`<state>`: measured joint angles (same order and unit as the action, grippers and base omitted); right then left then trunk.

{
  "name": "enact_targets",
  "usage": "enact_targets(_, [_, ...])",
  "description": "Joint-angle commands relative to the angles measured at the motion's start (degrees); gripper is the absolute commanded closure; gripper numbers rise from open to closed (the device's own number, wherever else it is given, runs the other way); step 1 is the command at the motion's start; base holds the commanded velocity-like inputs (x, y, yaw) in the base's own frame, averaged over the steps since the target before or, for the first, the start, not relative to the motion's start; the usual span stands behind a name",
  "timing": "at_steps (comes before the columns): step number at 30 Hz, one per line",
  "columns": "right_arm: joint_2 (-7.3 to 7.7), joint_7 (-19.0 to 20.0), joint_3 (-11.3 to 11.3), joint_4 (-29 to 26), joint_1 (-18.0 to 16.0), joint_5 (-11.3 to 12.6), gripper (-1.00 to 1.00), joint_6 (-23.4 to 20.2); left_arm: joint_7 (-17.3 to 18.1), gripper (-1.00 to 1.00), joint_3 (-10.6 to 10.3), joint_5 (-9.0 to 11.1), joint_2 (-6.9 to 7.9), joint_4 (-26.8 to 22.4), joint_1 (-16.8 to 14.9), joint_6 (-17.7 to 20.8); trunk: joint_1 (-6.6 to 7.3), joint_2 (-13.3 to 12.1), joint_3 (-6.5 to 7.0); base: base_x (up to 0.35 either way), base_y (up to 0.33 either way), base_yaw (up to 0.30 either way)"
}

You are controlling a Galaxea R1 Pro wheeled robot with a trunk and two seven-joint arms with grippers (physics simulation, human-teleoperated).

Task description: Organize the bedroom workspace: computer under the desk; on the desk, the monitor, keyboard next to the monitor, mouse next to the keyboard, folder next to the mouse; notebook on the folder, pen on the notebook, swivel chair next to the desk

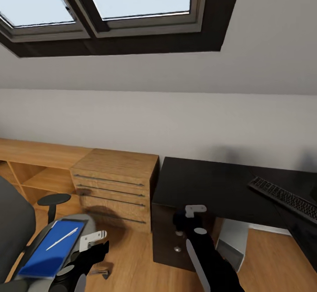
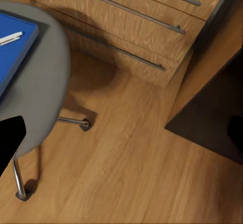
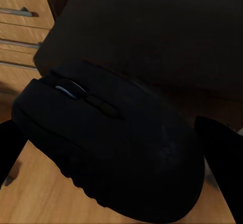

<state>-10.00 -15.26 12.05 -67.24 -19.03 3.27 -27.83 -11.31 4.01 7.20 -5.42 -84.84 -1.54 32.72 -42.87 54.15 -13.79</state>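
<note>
My right gripper (image 1: 181, 221) is shut on the black mouse (image 3: 111, 148), held in the air just off the front left corner of the black desk (image 1: 220, 186). The keyboard (image 1: 286, 197) lies on the desk at the right. Under the desk stands the silver-grey computer (image 1: 235, 239). At the lower left is the grey swivel chair (image 1: 86, 221), with the blue folder (image 1: 48, 250) on its seat and the white pen (image 1: 61, 238) on the folder. My left gripper (image 1: 94, 248) hangs open beside the seat's edge (image 2: 45, 82), holding nothing. The monitor and notebook are out of view.
A light wooden drawer unit (image 1: 116, 186) stands against the desk's left end, with a low wooden shelf (image 1: 35, 164) further left. The chair's chrome legs (image 2: 71, 121) spread over the wooden floor (image 2: 131, 173) between chair and desk. A sloped skylight is overhead.
</note>
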Motion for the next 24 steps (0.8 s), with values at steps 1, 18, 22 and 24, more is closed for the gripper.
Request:
enact_targets(1, [0.0, -0.4, 0.1, -0.1, 0.0, 0.3, 1.0, -0.2, -0.4, -1.0, 0.0, 0.6, -0.03, -0.1, 0.0, 0.2, -0.04, 0.1, -0.08, 0.335, 0.0, 0.113])
enact_targets(18, [0.0, -0.1, 0.1, 0.2, 0.0, 0.3, 1.0, -0.2, -0.5, -1.0, 0.1, 0.5, 0.06, -0.1, 0.0, 0.1, -0.04, 0.1, -0.08, 0.335, -0.057, 0.165])
enact_targets(22, [0.0, 0.4, 0.4, 1.8, 0.0, 0.3, 1.0, 0.1, -0.4, -1.0, 0.1, 0.5, 0.06, -0.1, 0.0, 0.2, -0.04, 0.1, -0.08, 0.335, -0.027, 0.001])
enact_targets(24, [0.0, 1.0, 1.1, 3.2, 0.0, 0.2, 1.0, 0.9, -0.4, -1.0, 0.1, 0.5, 0.06, -0.1, 0.0, 0.3, -0.04, 0.1, -0.08, 0.335, 0.002, 0.0])
